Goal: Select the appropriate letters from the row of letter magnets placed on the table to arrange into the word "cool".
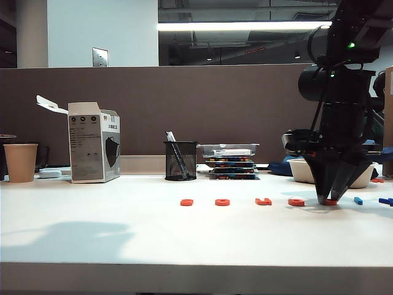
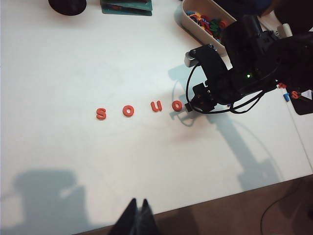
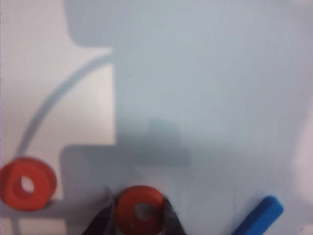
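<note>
An orange-red letter (image 3: 141,209) sits on the white tabletop (image 1: 184,239), pinched between the right hand (image 3: 139,220) fingertips. Beside it lies an orange ring (image 3: 27,183); on its other side, a blue bar (image 3: 261,213). Only the left wrist view reads the row — S, O, U, O (image 2: 138,108). The left hand (image 2: 138,215) appears closed, well apart from it.
</note>
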